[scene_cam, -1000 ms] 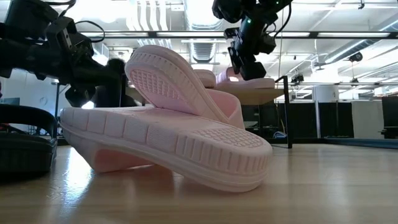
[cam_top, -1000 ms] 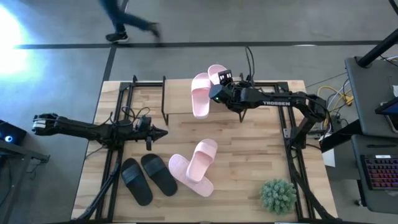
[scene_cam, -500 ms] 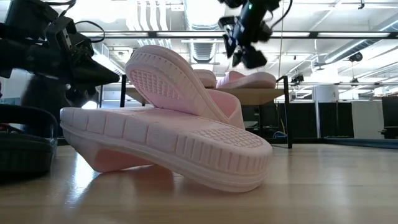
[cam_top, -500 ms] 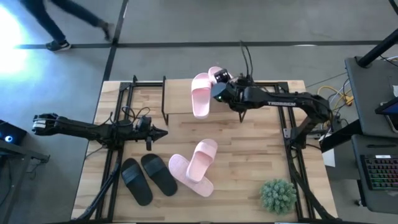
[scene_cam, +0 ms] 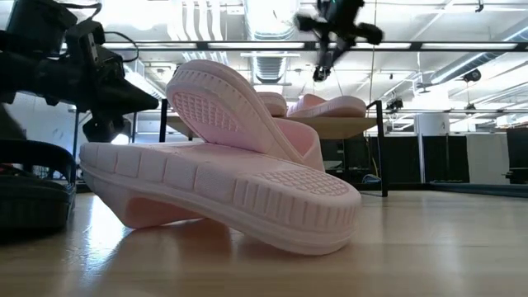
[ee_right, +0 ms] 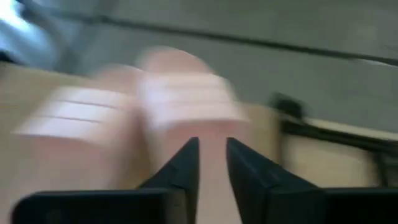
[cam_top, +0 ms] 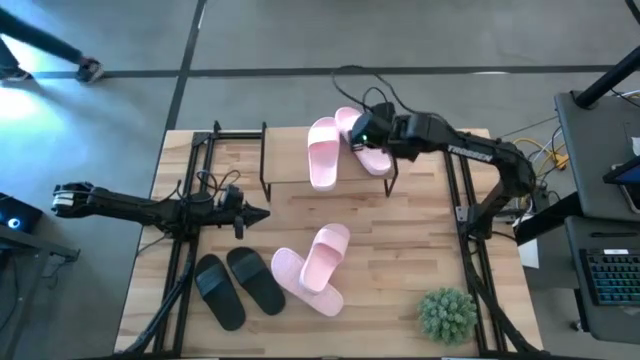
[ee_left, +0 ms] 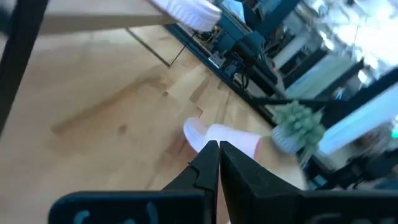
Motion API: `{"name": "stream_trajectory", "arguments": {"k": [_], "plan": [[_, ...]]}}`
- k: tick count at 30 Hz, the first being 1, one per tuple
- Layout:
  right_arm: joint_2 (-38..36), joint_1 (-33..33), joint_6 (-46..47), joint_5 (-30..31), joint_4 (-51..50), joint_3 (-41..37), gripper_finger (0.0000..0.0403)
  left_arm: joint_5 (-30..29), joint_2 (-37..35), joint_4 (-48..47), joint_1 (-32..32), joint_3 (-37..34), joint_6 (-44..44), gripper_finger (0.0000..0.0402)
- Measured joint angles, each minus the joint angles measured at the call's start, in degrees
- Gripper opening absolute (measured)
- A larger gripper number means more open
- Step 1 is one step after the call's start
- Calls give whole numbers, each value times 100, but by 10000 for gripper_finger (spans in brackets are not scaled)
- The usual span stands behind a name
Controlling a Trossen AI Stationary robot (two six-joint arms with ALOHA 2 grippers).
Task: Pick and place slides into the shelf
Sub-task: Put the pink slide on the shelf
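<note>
Two light pink slides lie flat on the shelf's wood top: one toward its middle, one at its right end. My right gripper hovers above the right one, nearly shut and touching nothing; the low view shows it well above the slides, and its wrist view looks down on them. Two more pink slides are stacked on the table, the upper leaning on the lower. Two black slides lie side by side near the left. My left gripper waits, shut, at mid-left.
A green plant ball sits at the table's near right corner. Black frame rails run along both table sides. Bare wood lies between the shelf and the stacked pink slides. A person's legs pass on the floor beyond the far left corner.
My right gripper has come off the pink slide at the shelf's right end, risen a little and shifted slightly toward the table's right. That slide now lies on the shelf top, more of it showing beside the other pink one.
</note>
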Motion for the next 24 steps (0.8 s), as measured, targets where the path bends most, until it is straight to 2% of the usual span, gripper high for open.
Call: {"name": "stream_trajectory", "arguments": {"k": [4, 13, 19, 24], "plan": [[245, -425, -468, -456, -238, 288, 15, -57, 11, 161, 2, -2, -305, 0], [1060, -1376, -1445, -1025, -237, 996, 13, -233, 9, 1004, 8, 174, -455, 0], [1642, -1516, -2440, -958, -319, 1518, 13, -613, -6, 1150, 11, 177, -463, 0], [2124, -1562, -2671, -957, -1164, 1757, 13, -749, -2, 1220, 11, 200, -467, 0]]}}
